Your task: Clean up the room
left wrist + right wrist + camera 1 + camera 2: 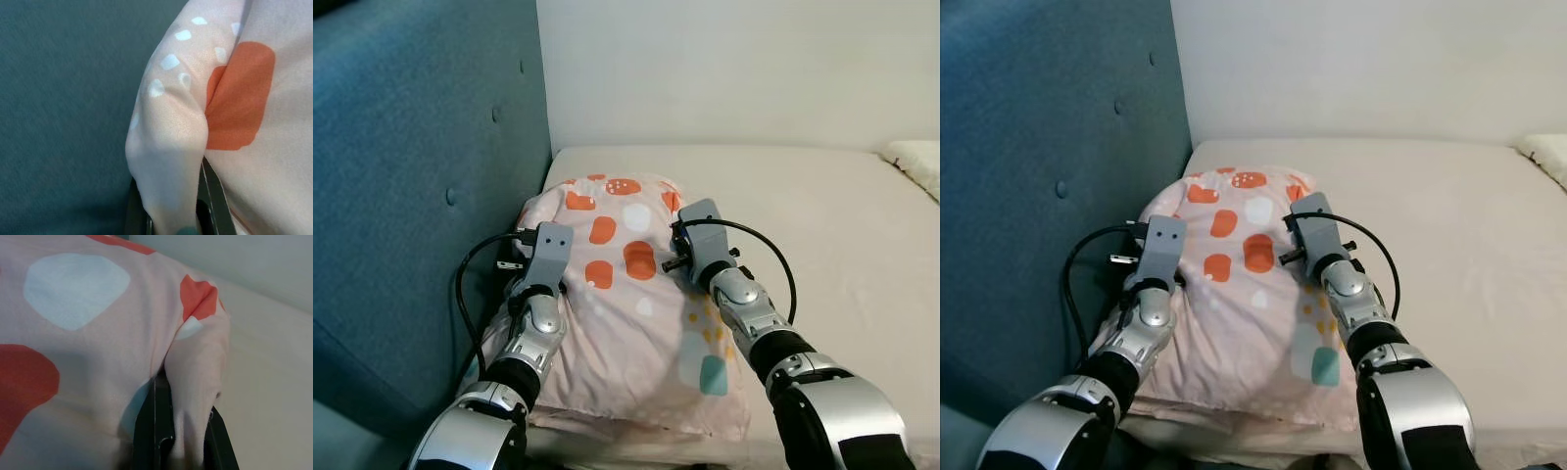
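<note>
The head views show a pink pillow (626, 304) with orange, white and teal spots, lying on the cream mattress (842, 255) against the blue padded headboard (411, 196). The wrist views add what is between the jaws. The left gripper (171, 215) is closed on a soft fold at the pillow's edge on the headboard side. The right gripper (186, 440) pinches a fold at the opposite edge, with bare mattress just beyond its jaws. The fabric looks smooth and slightly wrinkled.
</note>
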### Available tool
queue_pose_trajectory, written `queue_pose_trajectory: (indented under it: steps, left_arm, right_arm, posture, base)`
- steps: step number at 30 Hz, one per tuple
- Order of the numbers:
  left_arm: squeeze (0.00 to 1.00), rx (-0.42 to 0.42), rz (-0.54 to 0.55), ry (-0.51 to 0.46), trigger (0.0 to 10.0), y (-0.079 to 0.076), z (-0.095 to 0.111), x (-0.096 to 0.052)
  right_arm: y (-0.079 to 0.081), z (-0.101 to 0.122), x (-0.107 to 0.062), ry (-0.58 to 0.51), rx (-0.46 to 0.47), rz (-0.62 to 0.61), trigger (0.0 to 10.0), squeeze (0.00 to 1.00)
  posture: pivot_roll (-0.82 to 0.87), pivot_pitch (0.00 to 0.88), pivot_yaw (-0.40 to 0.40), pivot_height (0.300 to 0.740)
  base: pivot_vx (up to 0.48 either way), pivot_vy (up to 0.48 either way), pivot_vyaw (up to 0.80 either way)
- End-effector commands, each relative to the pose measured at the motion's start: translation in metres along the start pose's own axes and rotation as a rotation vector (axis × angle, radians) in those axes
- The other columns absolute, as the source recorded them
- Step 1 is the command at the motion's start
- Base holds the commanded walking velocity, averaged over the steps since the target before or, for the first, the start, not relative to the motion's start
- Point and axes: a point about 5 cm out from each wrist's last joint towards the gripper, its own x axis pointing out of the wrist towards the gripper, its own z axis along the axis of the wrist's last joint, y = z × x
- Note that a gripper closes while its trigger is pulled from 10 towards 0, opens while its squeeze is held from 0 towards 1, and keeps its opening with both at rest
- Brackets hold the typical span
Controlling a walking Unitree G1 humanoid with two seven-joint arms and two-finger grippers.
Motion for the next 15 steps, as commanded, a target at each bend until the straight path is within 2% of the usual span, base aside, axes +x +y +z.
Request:
queue_pose_trajectory:
  steps: [1,15]
  left_arm:
    - [0.0,-0.021,0.029,0.002,10.0,0.0049,-0.0007,0.0018]
    - [0.0,-0.018,-0.021,-0.006,10.0,0.0002,0.0001,0.0005]
  right_arm:
    - [-0.0013,-0.0065,-0.0028,0.014,-0.012,-0.001,10.0,0.0]
    - [-0.0043,-0.0119,-0.0052,0.03,0.012,-0.011,10.0,0.0]
  posture:
    - [0.16,0.426,-0.019,0.582]
    - [0.17,0.426,-0.016,0.582]
  base:
    - [0.0,0.0,0.0]
    - [0.0,0.0,0.0]
